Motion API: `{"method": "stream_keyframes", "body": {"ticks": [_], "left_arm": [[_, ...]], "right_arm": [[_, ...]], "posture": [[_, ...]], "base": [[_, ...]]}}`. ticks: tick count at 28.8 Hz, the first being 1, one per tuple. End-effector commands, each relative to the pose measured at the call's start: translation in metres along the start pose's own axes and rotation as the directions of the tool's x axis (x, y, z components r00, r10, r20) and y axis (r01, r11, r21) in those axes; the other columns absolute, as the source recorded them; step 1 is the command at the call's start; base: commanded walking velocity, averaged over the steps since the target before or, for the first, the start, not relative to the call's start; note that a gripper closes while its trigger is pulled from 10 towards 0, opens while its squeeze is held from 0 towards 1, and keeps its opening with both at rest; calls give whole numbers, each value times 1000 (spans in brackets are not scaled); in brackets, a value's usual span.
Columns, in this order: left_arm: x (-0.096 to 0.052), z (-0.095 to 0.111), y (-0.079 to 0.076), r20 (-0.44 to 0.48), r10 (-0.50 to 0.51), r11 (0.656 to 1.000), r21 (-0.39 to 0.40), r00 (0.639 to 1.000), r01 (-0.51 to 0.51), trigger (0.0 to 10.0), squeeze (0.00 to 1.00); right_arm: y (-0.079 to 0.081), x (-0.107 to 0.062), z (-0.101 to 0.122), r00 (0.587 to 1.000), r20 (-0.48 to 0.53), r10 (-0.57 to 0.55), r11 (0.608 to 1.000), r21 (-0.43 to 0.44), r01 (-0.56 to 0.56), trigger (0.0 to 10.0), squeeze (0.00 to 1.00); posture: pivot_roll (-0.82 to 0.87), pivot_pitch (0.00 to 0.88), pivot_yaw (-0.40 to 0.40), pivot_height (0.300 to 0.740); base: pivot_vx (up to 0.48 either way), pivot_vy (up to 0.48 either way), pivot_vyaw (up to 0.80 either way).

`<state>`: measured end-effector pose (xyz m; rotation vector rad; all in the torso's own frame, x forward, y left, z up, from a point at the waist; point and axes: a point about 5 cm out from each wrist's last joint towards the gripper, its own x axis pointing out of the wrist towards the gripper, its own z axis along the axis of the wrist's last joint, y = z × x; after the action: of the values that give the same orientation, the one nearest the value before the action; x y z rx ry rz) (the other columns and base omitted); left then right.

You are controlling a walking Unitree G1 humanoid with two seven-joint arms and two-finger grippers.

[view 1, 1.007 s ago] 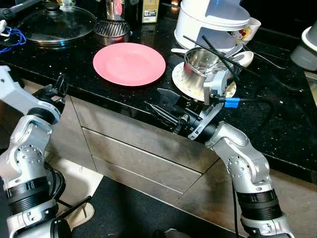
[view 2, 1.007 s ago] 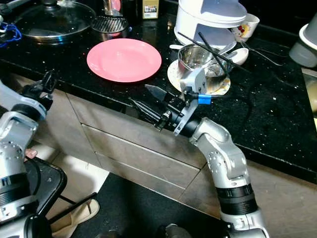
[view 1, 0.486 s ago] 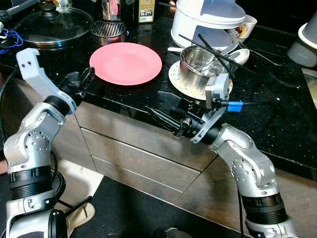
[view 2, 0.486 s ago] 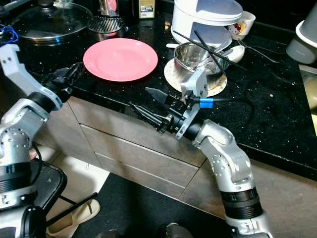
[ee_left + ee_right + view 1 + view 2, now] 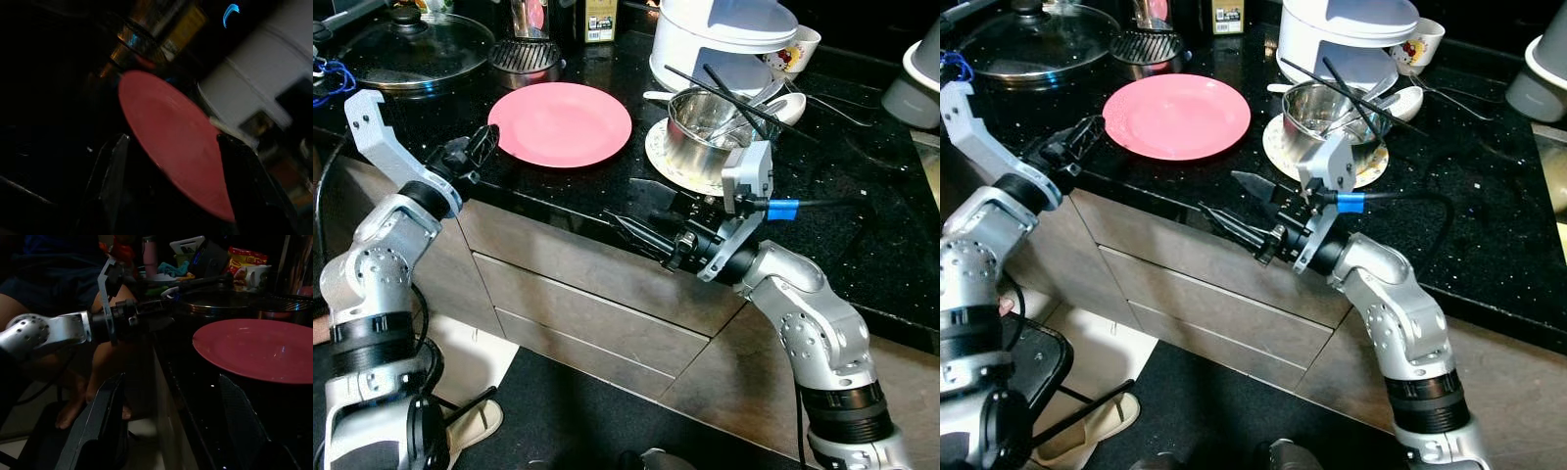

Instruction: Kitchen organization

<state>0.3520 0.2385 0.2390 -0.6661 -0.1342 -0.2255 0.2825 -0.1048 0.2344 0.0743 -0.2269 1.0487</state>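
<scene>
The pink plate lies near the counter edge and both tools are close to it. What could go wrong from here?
1. The pink plate lies flat on the black counter. The open left tool may push it away instead of gripping its thin rim.
2. The open right tool is near the metal pot, which sits on a small plate with chopsticks across it. A careless swing could knock them off.

Pink plate (image 5: 560, 123), blk speckled counter (image 5: 862, 235)
</scene>
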Motion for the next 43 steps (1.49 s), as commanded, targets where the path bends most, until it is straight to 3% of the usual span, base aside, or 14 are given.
{"method": "stream_keyframes", "body": {"ticks": [1,4,7,10,15,20,27,34,43], "left_arm": [[1,-7,10,-23,39,996,-78,999,-41,10000,0],[3,-9,16,-32,62,993,-103,998,-65,10000,0],[7,-14,27,-57,91,975,-200,994,-101,10000,0],[11,-18,27,-85,77,965,-244,993,-96,10000,0],[17,-26,24,-151,84,963,-242,985,-120,10000,0],[28,-31,11,-231,76,951,-275,970,-140,10000,0],[32,-32,13,-285,146,927,-294,947,-231,10000,0],[35,-29,9,-306,122,928,-302,944,-218,10000,0],[40,-34,-2,-417,69,928,-308,906,-212,10000,0]], "right_arm": [[1,0,5,1000,-4,4,1000,-19,-4,10000,0],[1,-1,5,1000,-6,1,1000,-20,-1,10000,0],[-1,-2,5,1000,-15,-10,1000,-27,10,10000,0],[-1,-2,7,1000,-17,-12,999,-30,12,10000,0],[-1,-3,8,1000,-25,-13,999,-38,12,10000,0],[1,-3,12,999,-37,15,999,-51,-17,10000,0],[5,-3,18,998,-27,49,997,-56,-50,10000,0],[7,-4,18,998,-35,53,997,-58,-54,10000,0],[7,-6,21,998,-44,53,996,-66,-56,10000,0]], "posture": [[-10,102,-70,740],[-13,103,-72,740],[-18,105,-72,740],[-21,107,-72,740],[-25,107,-71,740],[-26,109,-71,740],[-25,111,-67,740],[-28,111,-66,740],[-35,107,-64,740]], "base": [[0,0,0],[0,0,0],[0,0,0],[0,0,0],[0,0,0],[0,0,0],[0,0,0],[0,0,0],[0,0,0]]}}
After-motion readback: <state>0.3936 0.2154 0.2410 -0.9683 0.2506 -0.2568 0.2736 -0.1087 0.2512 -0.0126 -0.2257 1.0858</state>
